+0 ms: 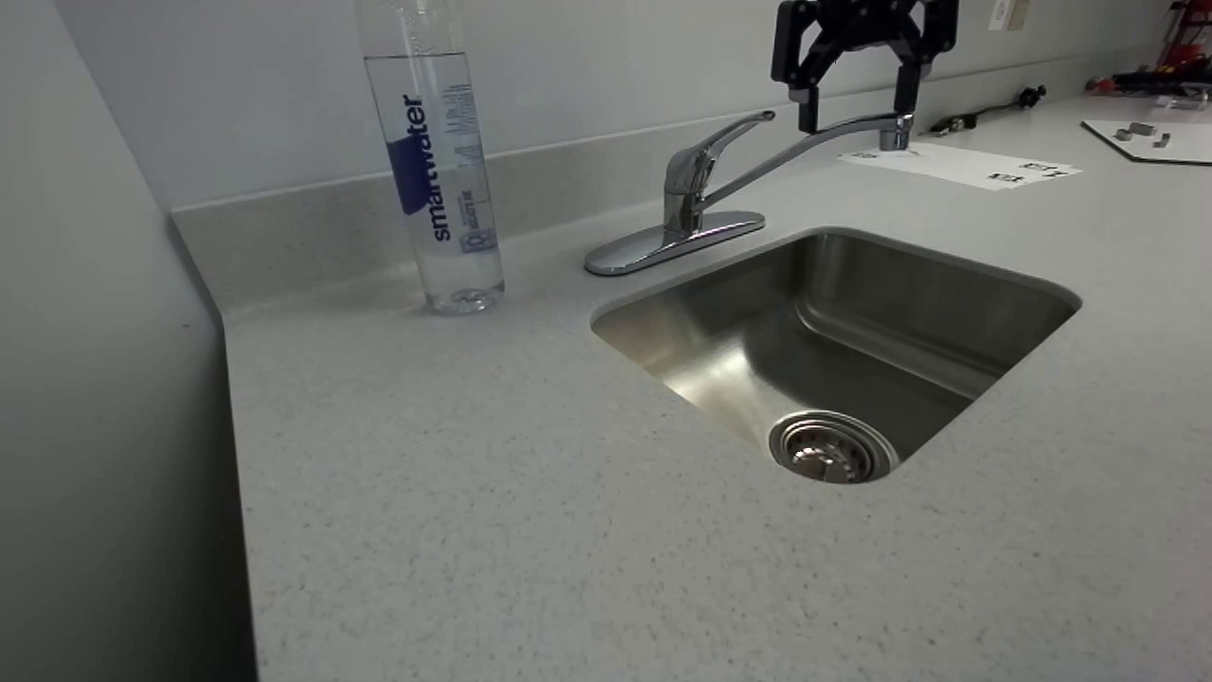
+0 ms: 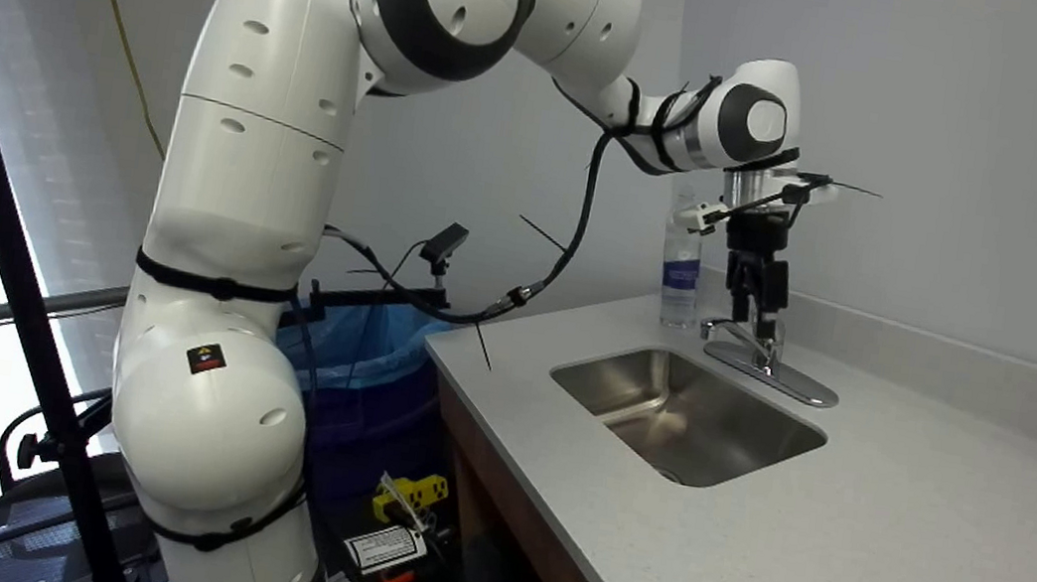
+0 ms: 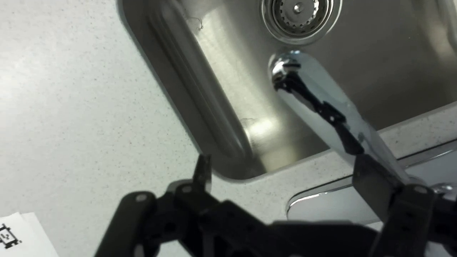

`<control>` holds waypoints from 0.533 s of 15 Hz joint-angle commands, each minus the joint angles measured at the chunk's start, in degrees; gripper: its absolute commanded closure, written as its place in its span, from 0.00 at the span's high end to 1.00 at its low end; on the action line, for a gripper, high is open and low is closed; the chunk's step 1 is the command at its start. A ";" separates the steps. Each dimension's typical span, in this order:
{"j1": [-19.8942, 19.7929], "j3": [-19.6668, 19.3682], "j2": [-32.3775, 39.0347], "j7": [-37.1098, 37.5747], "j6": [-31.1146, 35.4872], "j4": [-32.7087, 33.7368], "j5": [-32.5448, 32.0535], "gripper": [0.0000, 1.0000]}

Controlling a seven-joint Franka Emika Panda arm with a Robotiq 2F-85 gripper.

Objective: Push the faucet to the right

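- In an exterior view, the chrome faucet stands right of centre in the upper half of the frame, behind the steel sink; its spout reaches toward the upper right.
- The black gripper hangs fingers-down at the top edge, which cuts off its upper part. Its jaws are spread well apart.
- In the wrist view, the spout slants from upper centre to lower right. One finger covers part of it; whether they touch cannot be told. The base plate is partly hidden by the gripper and cut off at the right edge, the drain at the top.
- In an exterior view, the white arm runs off the bottom, and the fingers hide part of the faucet, right of centre.
- The clear bottle, upper left, loses its top to the frame. Lettering up its side reads "smartwater"; the smaller print is illegible.
- A sheet of paper, upper right, bears black marks too small to make out.
- A white tag, low and left of centre, has unreadable lines of text.
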 commanded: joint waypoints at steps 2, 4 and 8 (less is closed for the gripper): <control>-1.61 -1.26 0.03 2.06 -4.09 0.55 -2.05 1.00; -1.90 -1.64 0.16 2.42 -3.69 0.78 -3.03 1.00; -2.27 -0.94 -0.04 1.95 -3.84 2.87 -2.12 1.00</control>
